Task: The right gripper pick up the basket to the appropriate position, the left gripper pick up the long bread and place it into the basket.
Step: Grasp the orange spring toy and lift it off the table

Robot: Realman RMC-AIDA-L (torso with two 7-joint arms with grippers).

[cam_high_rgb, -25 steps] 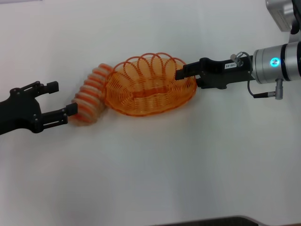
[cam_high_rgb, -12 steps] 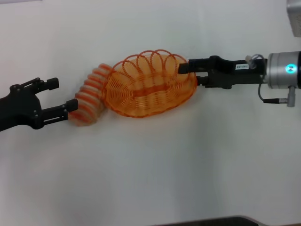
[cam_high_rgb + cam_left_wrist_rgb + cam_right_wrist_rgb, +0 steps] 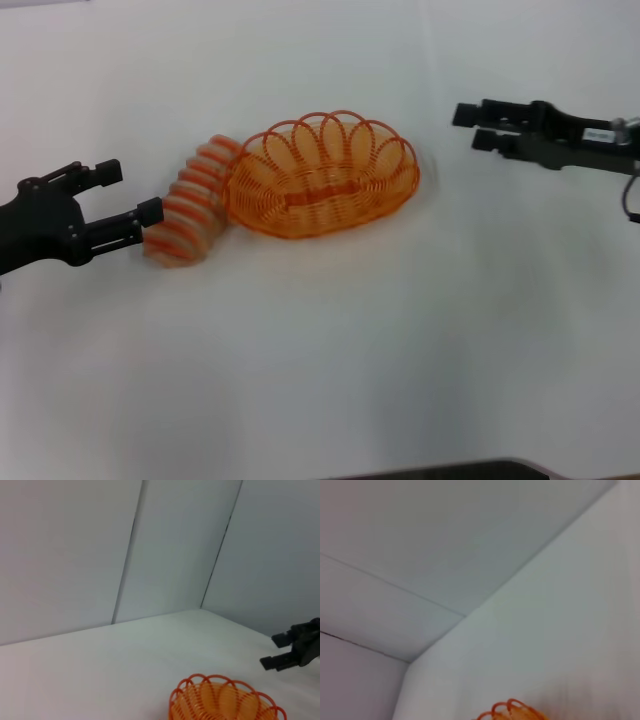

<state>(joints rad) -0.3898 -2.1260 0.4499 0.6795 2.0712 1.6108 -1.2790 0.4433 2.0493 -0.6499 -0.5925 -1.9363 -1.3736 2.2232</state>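
Bread first: on our left, the left gripper point(image 3: 128, 193), a black two-fingered claw, stands wide apart at the near end of the long bread point(image 3: 189, 214), a tan segmented loaf with orange-brown crosswise ridges, one fingertip held a little above it, nothing gripped. The loaf lies on the white table point(image 3: 330, 360), its far end against the rim of the basket point(image 3: 322, 180), an oval orange wire tray with scalloped loops. Well to the right, the right gripper point(image 3: 475, 128), a black labelled claw, hangs clear of the basket, fingers parted wide and empty.

We judge the risk to be this: a close on the loaf's very end could pivot it or shove the light wire basket aside. The ridged crust may give grip; the open wire may snag a fingertip.
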